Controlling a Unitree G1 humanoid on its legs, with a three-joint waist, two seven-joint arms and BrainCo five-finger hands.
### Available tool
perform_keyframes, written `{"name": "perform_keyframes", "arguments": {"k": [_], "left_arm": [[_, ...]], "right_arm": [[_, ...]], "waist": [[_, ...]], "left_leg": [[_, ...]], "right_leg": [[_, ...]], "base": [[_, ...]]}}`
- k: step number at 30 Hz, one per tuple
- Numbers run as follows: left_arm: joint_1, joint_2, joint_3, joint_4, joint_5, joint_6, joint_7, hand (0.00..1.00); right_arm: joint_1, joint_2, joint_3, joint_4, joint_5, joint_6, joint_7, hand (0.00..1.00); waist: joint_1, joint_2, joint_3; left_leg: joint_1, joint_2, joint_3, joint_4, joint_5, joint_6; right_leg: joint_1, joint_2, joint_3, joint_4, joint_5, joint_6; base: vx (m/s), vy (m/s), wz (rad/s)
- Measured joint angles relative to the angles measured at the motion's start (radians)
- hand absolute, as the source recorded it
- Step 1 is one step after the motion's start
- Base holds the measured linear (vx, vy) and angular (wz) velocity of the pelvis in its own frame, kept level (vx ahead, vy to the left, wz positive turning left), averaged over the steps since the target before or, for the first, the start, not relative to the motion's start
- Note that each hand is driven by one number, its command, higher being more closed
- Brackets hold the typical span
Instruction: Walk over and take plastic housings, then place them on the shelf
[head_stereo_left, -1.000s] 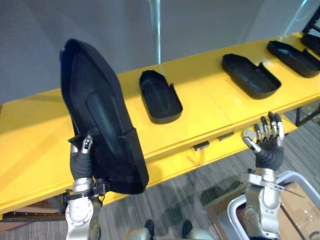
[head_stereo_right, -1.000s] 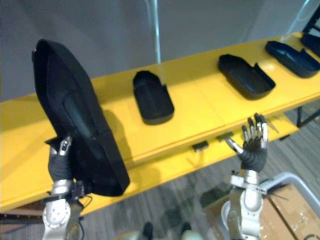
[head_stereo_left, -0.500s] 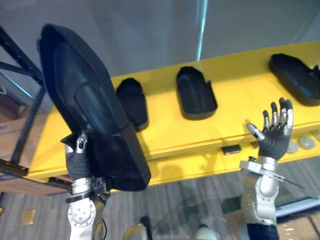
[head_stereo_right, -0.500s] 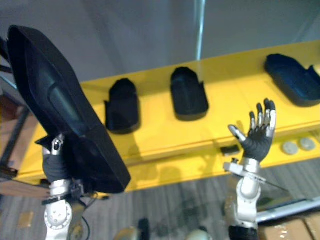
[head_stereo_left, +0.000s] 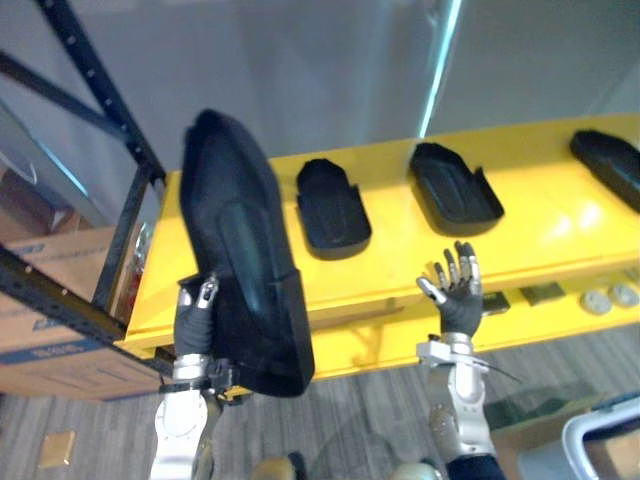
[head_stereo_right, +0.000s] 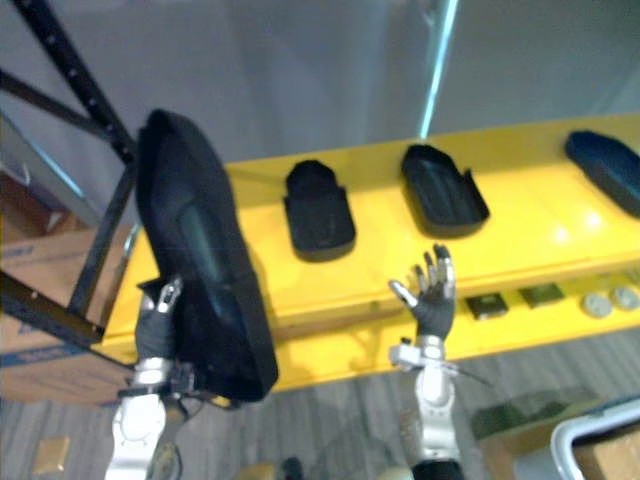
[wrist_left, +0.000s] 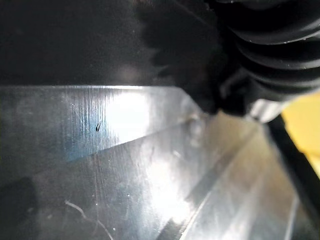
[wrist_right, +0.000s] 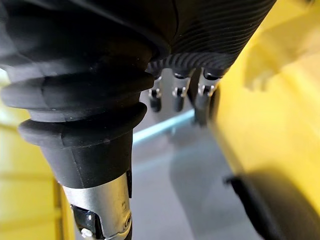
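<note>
left hand (head_stereo_left: 192, 325): lower left of the left eye view, wrist straight up, clenched on the base of the housing (head_stereo_left: 235, 240); one silver digit lies on its near face, the rest are hidden behind it.

housing: long black shell held upright, hollow side to the camera, its tip near the upper left of the frame, overlapping the left end of the shelf (head_stereo_left: 540, 215). its glossy dark wall shows in the left wrist view.

right hand (head_stereo_left: 458, 300): lower centre, forearm vertical, palm up, fingers straight and spread; released, carrying nothing, in front of the shelf's front edge.

shelf: yellow, running from centre left to the right edge. on it, apart from one another: second housing (head_stereo_left: 333, 205) at centre, third housing (head_stereo_left: 455, 188) right of it, fourth housing (head_stereo_left: 612, 165) at the right edge. two discs (head_stereo_left: 610, 297) lie on a lower ledge at the right.

rack (head_stereo_left: 95, 80): black uprights and braces at the upper left, meeting the shelf's left end.

box (head_stereo_left: 40, 310): cardboard, far left, behind the rack.

step in hand, as judged: pick done, carrying; placing not yet done.

next move, as judged: lower and tilt the housing flat onto the bare yellow stretch left of the second housing, clear of the rack's upright, then let go. the right hand is free to steady the far end.
</note>
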Motion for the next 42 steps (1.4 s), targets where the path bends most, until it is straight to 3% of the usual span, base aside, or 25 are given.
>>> {"name": "perform_keyframes", "arguments": {"k": [2, 3, 6, 10, 16, 18, 23, 28, 36, 42], "left_arm": [[-0.021, -0.014, 0.001, 0.0, -0.003, 0.024, 0.006, 1.0], [-0.022, -0.028, -0.001, -0.006, -0.003, 0.042, 0.012, 1.0], [0.022, -0.046, 0.009, -0.078, 0.008, 0.063, 0.055, 1.0], [0.029, -0.072, 0.014, -0.113, 0.013, 0.073, 0.139, 1.0], [0.015, -0.091, 0.089, -0.114, 0.189, 0.122, 0.286, 1.0], [-0.021, -0.085, 0.138, -0.113, 0.246, 0.147, 0.327, 1.0], [-0.199, 0.044, 0.239, 0.051, 0.378, 0.219, 0.439, 1.0], [-0.391, 0.199, 0.29, 0.335, 0.36, 0.258, 0.513, 1.0], [-0.543, 0.314, 0.295, 0.582, 0.218, 0.308, 0.52, 1.0], [-0.64, 0.348, 0.295, 0.704, 0.143, 0.391, 0.494, 1.0]], "right_arm": [[-0.006, -0.006, -0.019, -0.029, -0.043, -0.002, -0.001, 0.0], [-0.009, -0.011, -0.031, -0.029, -0.054, -0.001, 0.0, 0.0], [-0.068, -0.051, -0.034, -0.03, -0.055, 0.003, 0.007, 0.0], [-0.151, -0.087, -0.033, -0.068, -0.079, 0.004, 0.014, 0.0], [-0.106, -0.089, -0.029, -0.169, -0.074, 0.005, 0.05, 0.0], [-0.092, -0.09, -0.027, -0.191, -0.067, 0.006, 0.075, 0.0], [-0.092, -0.103, 0.046, -0.205, -0.074, 0.022, 0.113, 0.0], [-0.087, -0.143, 0.054, -0.244, -0.075, 0.086, 0.142, 0.0], [0.014, -0.22, 0.057, -0.245, 0.019, 0.135, 0.269, 0.0], [0.052, -0.257, 0.123, -0.288, 0.062, 0.167, 0.32, 0.0]], "waist": [[0.003, -0.014, -0.009], [0.003, -0.004, -0.003], [0.022, 0.014, 0.007], [0.024, 0.022, 0.01], [0.01, 0.023, 0.016], [0.009, 0.022, 0.029], [0.008, 0.036, 0.053], [-0.019, 0.036, 0.057], [-0.094, 0.076, 0.088], [-0.127, 0.089, 0.133]], "left_leg": [[0.001, -0.033, -0.039, -0.025, 0.035, 0.005], [0.004, -0.039, -0.052, -0.026, 0.044, 0.014], [0.0, -0.028, -0.051, -0.031, 0.051, 0.013], [0.003, -0.004, -0.035, -0.105, 0.099, -0.012], [0.047, 0.023, -0.026, -0.212, 0.164, -0.042], [0.06, 0.022, -0.023, -0.244, 0.184, -0.047], [0.062, 0.037, -0.005, -0.276, 0.21, -0.051], [0.037, 0.041, 0.035, -0.271, 0.228, -0.055], [0.043, 0.047, 0.116, -0.271, 0.228, -0.055], [0.035, 0.057, 0.179, -0.271, 0.23, -0.057]], "right_leg": [[0.029, -0.01, -0.017, -0.024, -0.007, -0.014], [0.039, -0.012, -0.022, -0.013, -0.007, -0.014], [0.034, -0.004, -0.022, -0.01, -0.007, -0.014], [-0.006, 0.016, -0.022, -0.011, -0.007, -0.014], [-0.012, 0.048, -0.023, -0.014, -0.014, -0.019], [-0.013, 0.046, -0.023, -0.014, -0.03, -0.004], [-0.04, 0.057, -0.017, -0.002, -0.038, 0.009], [-0.111, 0.058, 0.036, 0.035, -0.029, 0.024], [-0.174, 0.063, 0.118, 0.079, -0.029, 0.025], [-0.246, 0.076, 0.178, 0.13, -0.034, 0.029]], "base": [[0.09, 0.059, 0.77], [0.09, 0.048, 0.68], [0.04, 0.006, 0.15], [-0.04, -0.07, -0.14], [-0.07, -0.074, -0.08], [-0.1, -0.05, -0.02], [-0.09, -0.032, -0.08], [-0.01, 0.002, -0.21], [-0.01, 0.008, -0.29], [-0.06, -0.02, -0.32]]}}
